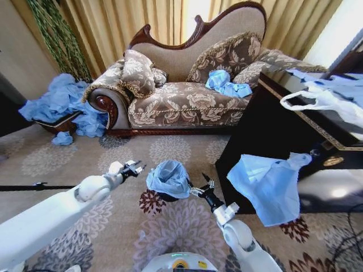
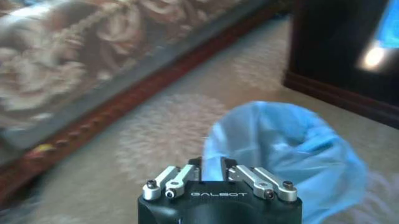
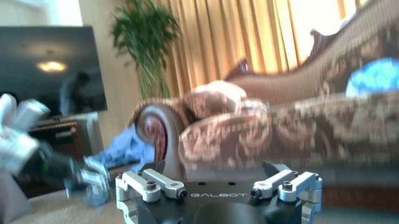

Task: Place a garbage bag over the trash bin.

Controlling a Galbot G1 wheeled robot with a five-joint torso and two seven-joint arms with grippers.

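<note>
right of left gripper [image 2: 212,169], garbage bag's [image 2: 293,154] open mouth

Patterned floral carpet [image 1: 170,153] carries everything. Near centre on it, the trash bin [image 1: 166,196], black base barely visible, covered by the crinkled light-blue garbage bag [image 1: 169,177]. Far side: ornate chaise sofa [image 1: 187,102]. Far left: heap of blue bags [image 1: 62,102], one loose blue bag [image 1: 62,137] on the carpet. Right: dark cabinet [image 1: 266,136].
</note>
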